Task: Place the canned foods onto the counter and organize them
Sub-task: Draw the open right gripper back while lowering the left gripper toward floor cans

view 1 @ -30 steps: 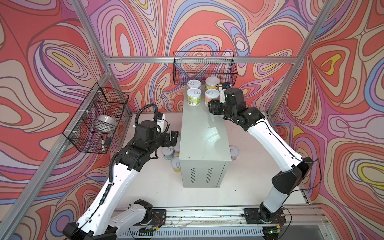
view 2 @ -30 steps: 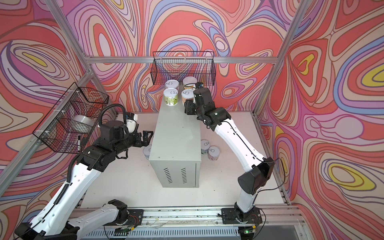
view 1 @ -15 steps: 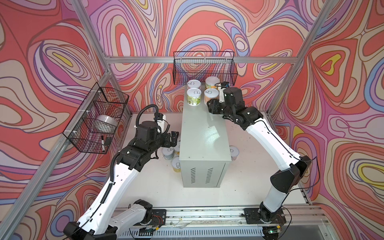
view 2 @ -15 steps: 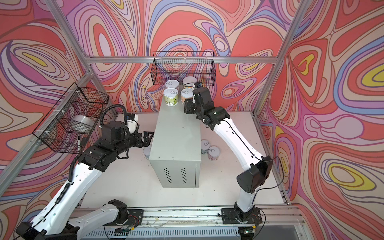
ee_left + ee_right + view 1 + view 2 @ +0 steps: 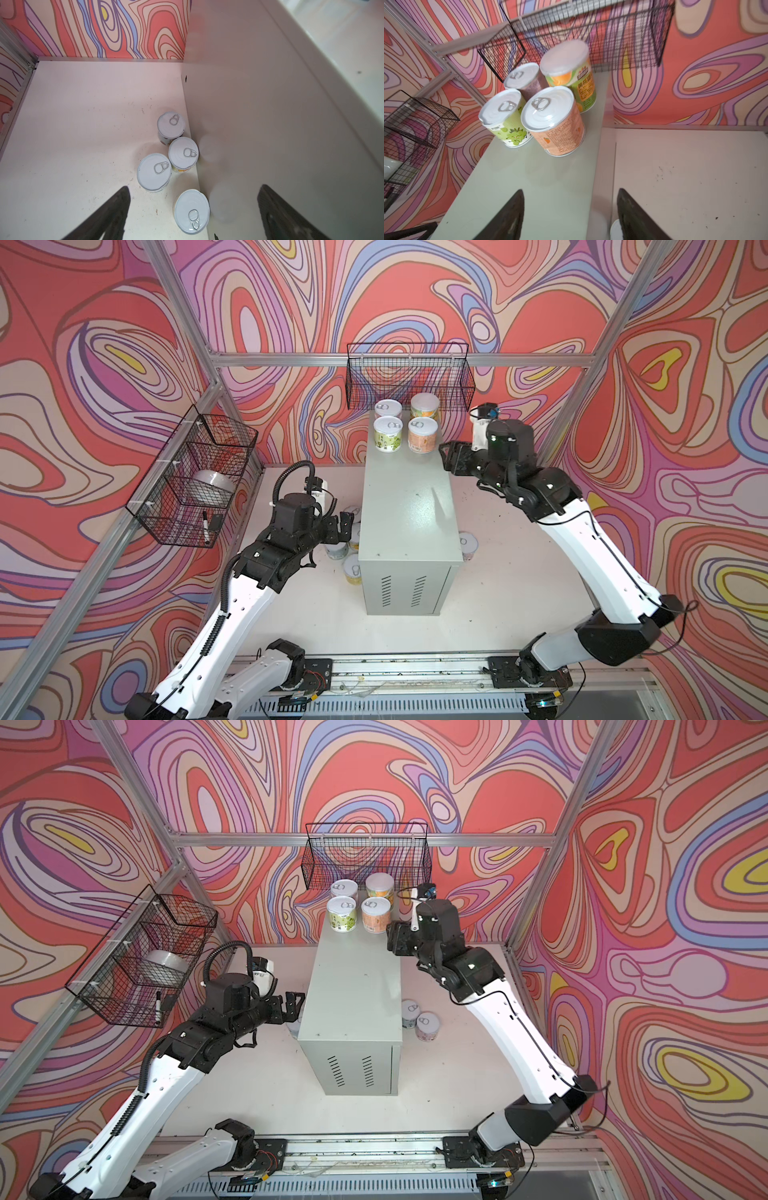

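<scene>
Swirl-patterned walls enclose your grey desk (image 5: pixel 409 506): four cans (image 5: pixel 422 429) placed, four others (image 5: pixel 183 152) and two more (image 5: pixel 428 1023) left below. Left end effector (image 5: pixel 193 187) and right end effector (image 5: pixel 570 190) gape empty.

Ten cans (image 5: pixel 387 438): four on the desk (image 5: pixel 409 506), four left of it, two right; two baskets (image 5: pixel 409 377).

In a top view, the cans on the table (image 5: pixel 353 570) left of the counter (image 5: pixel 409 510) are partly covered by the left gripper (image 5: pixel 340 529) and by the counter's edge. In the left wrist view their labels are hardly seen. In the right wrist view a further can (image 5: pixel 614 231) is cut off by the picture's edge, and the tall can's lid (image 5: pixel 564 56) is blurred.
</scene>
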Controlling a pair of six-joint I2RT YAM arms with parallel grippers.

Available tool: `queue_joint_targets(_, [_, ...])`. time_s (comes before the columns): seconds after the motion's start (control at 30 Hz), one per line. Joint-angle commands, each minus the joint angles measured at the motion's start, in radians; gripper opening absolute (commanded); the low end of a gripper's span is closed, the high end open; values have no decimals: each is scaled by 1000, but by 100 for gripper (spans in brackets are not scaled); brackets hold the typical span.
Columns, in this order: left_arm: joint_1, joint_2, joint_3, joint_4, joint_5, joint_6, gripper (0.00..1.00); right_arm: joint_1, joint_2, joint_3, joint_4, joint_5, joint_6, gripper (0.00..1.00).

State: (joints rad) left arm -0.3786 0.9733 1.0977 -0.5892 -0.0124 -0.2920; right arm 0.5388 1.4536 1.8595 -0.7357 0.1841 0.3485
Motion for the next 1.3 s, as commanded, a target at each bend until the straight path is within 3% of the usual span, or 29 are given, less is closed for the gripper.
queue_joint_targets(0.0, [7, -38, -43, -1, -21, -36, 96, -5, -66, -71, -85, 89, -18, 76])
queue_joint_targets(0.4, [6, -210, -281, -66, 16, -169, 97, -105, -300, -574, -18, 32, 167, 81])
queue_joint_targets(0.57, [-5, -234, -343, -50, 47, -234, 100, -105, -285, -633, -5, 19, 183, 81])
queue_joint_targets(0.77, [-8, -215, -469, 90, 129, -346, 100, -106, -273, -658, 17, 14, 193, 81])
queue_joint_targets(1.27, [-16, -68, -573, 261, 100, -373, 97, -105, -285, -750, 72, 8, 226, 81])
